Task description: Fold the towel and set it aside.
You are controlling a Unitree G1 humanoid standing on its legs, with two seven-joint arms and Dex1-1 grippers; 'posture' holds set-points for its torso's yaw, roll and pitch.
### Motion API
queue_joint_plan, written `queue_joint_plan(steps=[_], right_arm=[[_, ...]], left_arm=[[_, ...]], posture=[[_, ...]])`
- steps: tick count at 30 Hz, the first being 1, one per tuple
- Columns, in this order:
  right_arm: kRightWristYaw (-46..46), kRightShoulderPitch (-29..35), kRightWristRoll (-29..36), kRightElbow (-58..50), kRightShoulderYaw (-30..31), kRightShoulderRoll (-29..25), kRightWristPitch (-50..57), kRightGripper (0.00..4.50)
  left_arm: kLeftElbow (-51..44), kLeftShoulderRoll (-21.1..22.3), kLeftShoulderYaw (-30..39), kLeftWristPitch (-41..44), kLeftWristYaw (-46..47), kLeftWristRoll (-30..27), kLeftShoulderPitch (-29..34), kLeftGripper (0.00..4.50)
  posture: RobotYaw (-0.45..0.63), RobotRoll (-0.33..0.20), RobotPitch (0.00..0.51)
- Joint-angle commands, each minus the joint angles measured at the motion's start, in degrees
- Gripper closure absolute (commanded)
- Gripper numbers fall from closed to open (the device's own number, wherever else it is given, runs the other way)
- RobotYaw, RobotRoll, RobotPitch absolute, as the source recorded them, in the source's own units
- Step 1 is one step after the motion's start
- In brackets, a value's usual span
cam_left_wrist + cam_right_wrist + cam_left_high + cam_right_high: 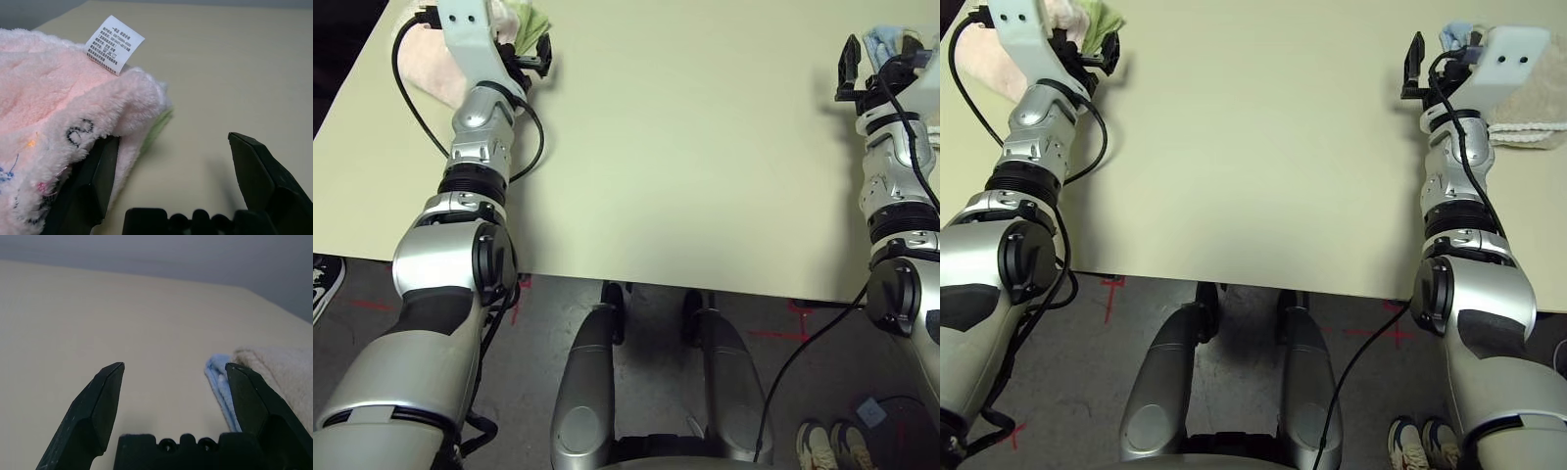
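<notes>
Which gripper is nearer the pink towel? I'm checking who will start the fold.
Left. The left gripper is open right at the pink towel, one finger against its edge. The right gripper is open across the table.

- pale beige table (685, 166), evenly lit
- grey floor (558, 304) below, with red tape marks (781, 333)
- shoes (827, 443) on the floor by the table edge
</notes>
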Motion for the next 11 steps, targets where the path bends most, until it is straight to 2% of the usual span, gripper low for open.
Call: queue_joint_plan(steps=[1,11], right_arm=[[1.04,0.18,0.8,0.7,-0.67,-0.6,1.18,0.0],[2.8,0.4,0.57,0.33,-0.49,-0.68,2.08,0.0]], left_arm=[[1.03,-0.92,0.96,-0.86,-2.32,-1.01,-0.76,0.03],[1.52,0.21,0.3,-0.88,-1.12,1.3,0.1,0.03]], posture=[[-0.04,0.0,0.441],[-0.03,0.0,0.428]])
